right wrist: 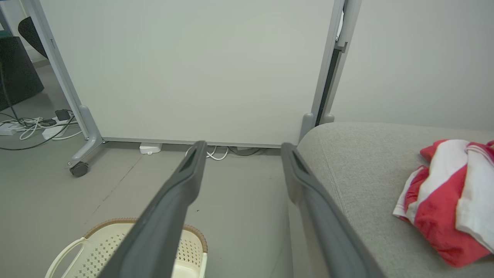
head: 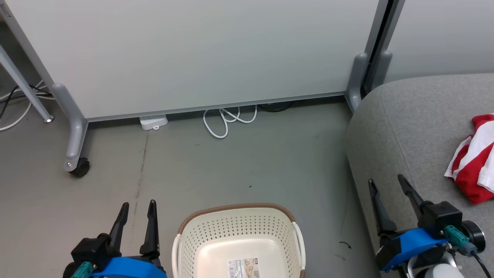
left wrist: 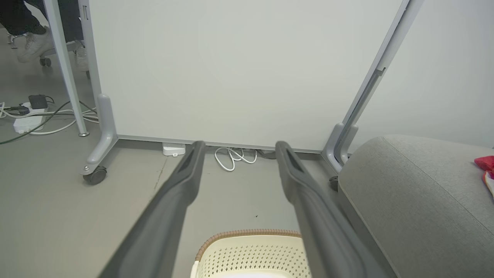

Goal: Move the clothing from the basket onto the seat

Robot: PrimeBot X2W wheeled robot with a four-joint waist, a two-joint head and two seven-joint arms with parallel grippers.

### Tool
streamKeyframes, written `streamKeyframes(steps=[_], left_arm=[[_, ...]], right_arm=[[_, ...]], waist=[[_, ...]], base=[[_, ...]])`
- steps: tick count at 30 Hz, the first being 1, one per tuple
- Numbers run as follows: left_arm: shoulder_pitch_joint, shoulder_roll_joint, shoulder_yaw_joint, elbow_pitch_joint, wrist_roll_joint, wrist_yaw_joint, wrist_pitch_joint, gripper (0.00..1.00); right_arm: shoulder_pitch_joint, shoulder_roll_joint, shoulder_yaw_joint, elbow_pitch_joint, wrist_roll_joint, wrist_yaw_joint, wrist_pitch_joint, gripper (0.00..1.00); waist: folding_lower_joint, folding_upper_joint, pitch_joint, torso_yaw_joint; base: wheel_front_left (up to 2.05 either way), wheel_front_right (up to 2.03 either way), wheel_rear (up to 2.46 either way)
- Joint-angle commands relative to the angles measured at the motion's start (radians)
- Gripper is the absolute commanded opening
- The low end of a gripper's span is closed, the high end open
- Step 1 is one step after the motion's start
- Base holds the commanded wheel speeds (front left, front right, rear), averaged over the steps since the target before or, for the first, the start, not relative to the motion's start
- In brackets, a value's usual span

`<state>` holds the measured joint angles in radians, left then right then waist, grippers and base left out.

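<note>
Soft red-and-white clothing (head: 472, 162) lies on the light grey fabric seat (head: 405, 127), cream perforated plastic basket (head: 239, 226) looks empty, left end effector (head: 139, 203) and right end effector (head: 386, 179) spread, holding nothing, job seemingly unfinished

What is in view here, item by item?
clothing: one heap, red and white, on the seat
basket: one, cream with brown rim, on the floor between the hands
seat: one, light grey, right
partition: two panels, white with grey legs, behind
cable: one, white, coiled under the partition
plug box: one, white, under the partition
foot: at least one, pale shoe, beyond the partition's left end
left hand: one, dark fingers, open, empty
right hand: one, dark fingers, open, empty
</note>
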<state>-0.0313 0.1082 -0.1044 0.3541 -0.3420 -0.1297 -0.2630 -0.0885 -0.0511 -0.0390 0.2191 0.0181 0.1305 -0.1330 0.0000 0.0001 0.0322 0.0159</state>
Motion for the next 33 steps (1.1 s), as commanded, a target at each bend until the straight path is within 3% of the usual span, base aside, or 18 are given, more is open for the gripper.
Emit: streamKeyframes(steps=[1, 3, 4, 9, 33], left_arm=[[-0.003, 0.001, 0.002, -0.002, 0.001, -0.001, -0.003, 1.0], [-0.005, -0.001, -0.001, -0.005, -0.007, -0.001, -0.003, 1.0], [0.0, -0.001, -0.003, -0.002, -0.006, 0.0, 0.0, 0.0], [0.031, -0.014, -0.005, 0.04, -0.015, 0.0, 0.008, 0.0], [-0.004, -0.025, 0.059, -0.005, -0.381, 0.0, 0.114, 0.0]], right_arm=[[0.014, 0.001, 0.001, -0.006, -0.006, 0.0, 0.002, 1.0], [0.015, 0.001, 0.002, -0.007, -0.006, 0.0, 0.002, 1.0], [0.0, 0.0, 0.001, 0.0, 0.001, 0.0, 0.001, 0.0], [0.012, 0.003, 0.0, 0.05, 0.008, 0.0, 0.008, 0.0], [0.001, 0.002, -0.022, 0.04, 0.47, 0.0, 0.077, 0.0]], waist=[[0.0, -0.0001, 0.001, 0.001], [0.0, -0.0001, 0.001, 0.003], [0.0, -0.0001, 0.002, 0.003], [0.0, -0.0001, 0.001, 0.003], [0.0, -0.0001, -0.004, 0.0]], base=[[0.0, 0.0, 0.0], [0.0, 0.0, 0.0], [0.0, 0.0, 0.0], [0.0, 0.0, 0.0], [0.0, 0.0, 0.0]])
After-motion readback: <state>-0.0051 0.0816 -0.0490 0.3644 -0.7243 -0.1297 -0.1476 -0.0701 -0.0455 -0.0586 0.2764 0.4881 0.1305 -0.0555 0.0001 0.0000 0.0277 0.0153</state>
